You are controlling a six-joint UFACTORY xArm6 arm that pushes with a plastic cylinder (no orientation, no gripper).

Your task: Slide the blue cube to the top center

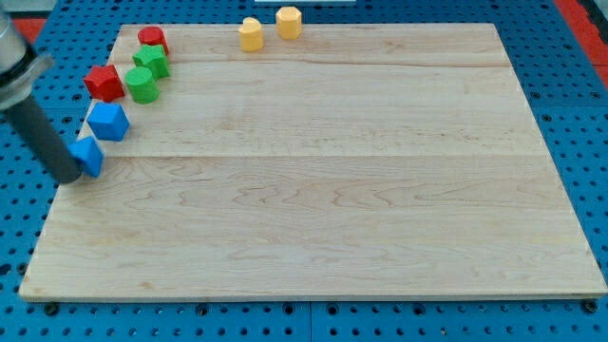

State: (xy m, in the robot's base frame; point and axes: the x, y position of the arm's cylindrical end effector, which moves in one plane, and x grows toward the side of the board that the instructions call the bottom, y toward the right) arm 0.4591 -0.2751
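A small blue triangular block lies near the left edge of the wooden board (323, 190). My tip (70, 177) rests right against the triangular block's left side, touching or nearly touching it, and the dark rod slants up to the view's top left. A second, larger blue block (109, 122), the cube, sits just above the triangular block. The board's top centre lies far to the right of both, near two yellow blocks.
In the top left corner are a red cylinder (152, 40), a green star-like block (152, 61), a red star-like block (104, 83) and a green cylinder (142, 85). Two yellow blocks (251, 34) (289, 21) sit at the top edge. Blue pegboard surrounds the board.
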